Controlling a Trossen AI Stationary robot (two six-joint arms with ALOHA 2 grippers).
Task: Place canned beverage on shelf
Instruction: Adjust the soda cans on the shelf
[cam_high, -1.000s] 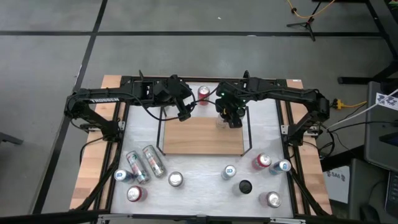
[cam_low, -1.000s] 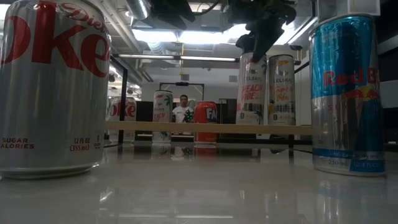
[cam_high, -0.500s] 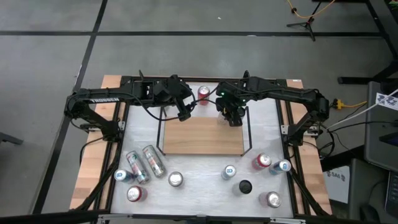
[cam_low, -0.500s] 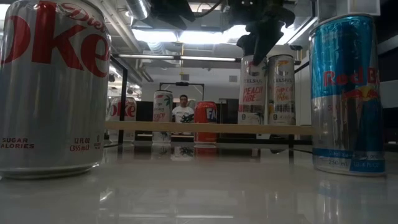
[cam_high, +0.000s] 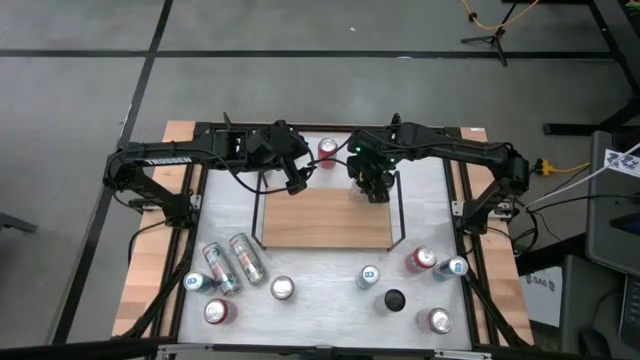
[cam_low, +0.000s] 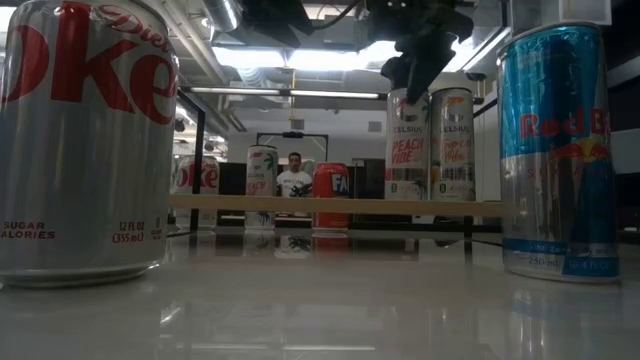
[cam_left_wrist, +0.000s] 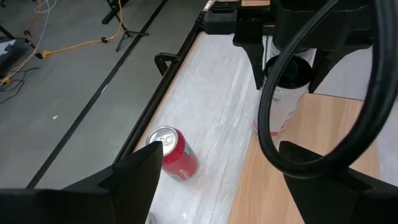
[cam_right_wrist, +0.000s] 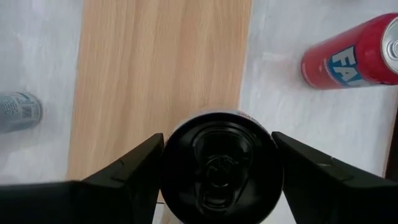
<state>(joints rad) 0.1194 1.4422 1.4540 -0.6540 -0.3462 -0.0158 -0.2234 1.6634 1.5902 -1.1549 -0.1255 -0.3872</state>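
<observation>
Fingers (cam_right_wrist: 124, 180) of the right gripper (cam_high: 374, 188) set part-way apart and pressed to either side of a tall slim white can with a black top (cam_right_wrist: 217, 165), gripped near its rim. Can upright, base down at the level of the board's top, over the far right corner of the light-brown wooden shelf board with thin black end rails (cam_high: 325, 222). Not possible to tell whether fully resting there. Just to its right in the low view, a second slim white can with peach lettering (cam_low: 452, 145), also upright and close beside the held one.

Fingers (cam_left_wrist: 137, 180) of the left gripper (cam_high: 296, 184) spread wide, holding nothing, hanging over the far left corner of the shelf. Black cable loop (cam_left_wrist: 273, 124) across the left wrist view, partly masking the held can.

Beyond the far edge of the shelf, on the white tabletop (cam_high: 330, 290), a red can with white lettering (cam_high: 327, 150), upright, between the two grippers and clear of both. Rest of the board bare.

On the near side of the table, well apart from the shelf: two slim cans lying on their sides (cam_high: 233, 264) at the left, several upright cans around them, and more upright cans at the near right. Closest to the low camera, a silver Diet Coke can (cam_low: 85, 140) on the left and a blue-and-silver Red Bull can (cam_low: 555, 150) on the right, framing the shelf without hiding the held can. A person (cam_low: 295, 178) far off in the room behind.
</observation>
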